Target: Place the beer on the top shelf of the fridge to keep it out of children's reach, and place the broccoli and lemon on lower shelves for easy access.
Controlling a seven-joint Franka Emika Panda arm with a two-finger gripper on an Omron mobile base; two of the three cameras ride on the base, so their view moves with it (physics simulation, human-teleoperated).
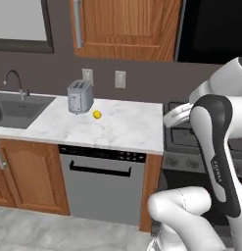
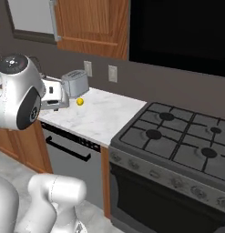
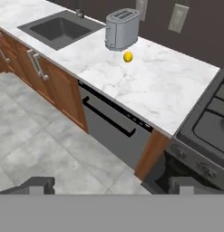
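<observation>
Your tool (image 3: pixel 111 185) hangs with its tips spread wide and nothing between them, well back from the white marble tabletop (image 3: pixel 163 90). The small bright yellow oval lemon (image 3: pixel 128 57) lies there just beside the silver toaster (image 3: pixel 121 29). Come down from above, clear of the toaster. Its long axis is too small to tell.

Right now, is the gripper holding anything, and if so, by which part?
Nothing is held. The gripper is open, its fingertips wide apart over the floor, with nothing between them. The lemon lies on the counter by the toaster, untouched.
</observation>
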